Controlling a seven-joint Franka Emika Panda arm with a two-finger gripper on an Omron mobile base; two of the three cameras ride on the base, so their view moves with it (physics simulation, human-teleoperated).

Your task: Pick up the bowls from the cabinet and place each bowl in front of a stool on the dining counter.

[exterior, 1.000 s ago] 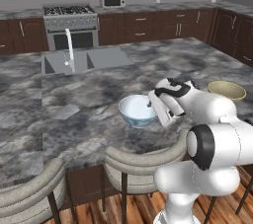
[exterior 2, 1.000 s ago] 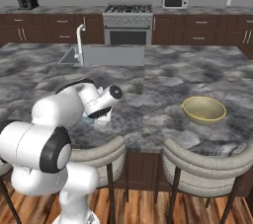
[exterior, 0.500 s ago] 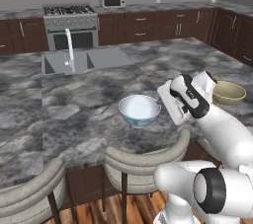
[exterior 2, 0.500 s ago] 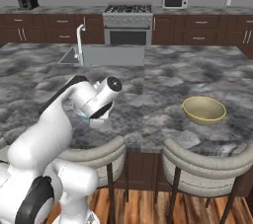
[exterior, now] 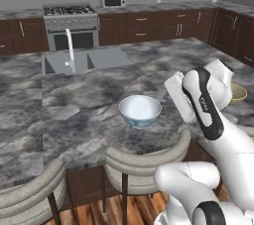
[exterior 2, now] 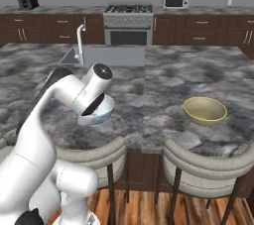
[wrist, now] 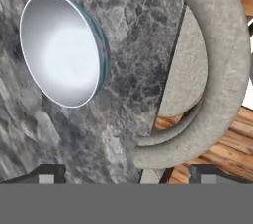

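Gripper (wrist: pixel 126 173) spread wide and holding nothing, raised above the near edge of the grey-and-black marbled stone worktop (exterior: pixel 74 110).

Fingertips (wrist: pixel 47 172) far apart at the bottom of the hand view, well clear of the round white bowl with blue-green painted outside (wrist: pixel 62 50), upright on the slab just behind the grey cushioned stool with curved backrest (wrist: pixel 212 70). Same white bowl (exterior: pixel 140 111) (exterior 2: pixel 99 115) partly behind the arm in the right base view. Farther along, plain olive-tan bowl with yellowish rim (exterior 2: pixel 205 110) (exterior: pixel 238 91), upright before a second grey stool (exterior 2: pixel 208 164). Beyond, built-in sink with tap (exterior: pixel 79 60).
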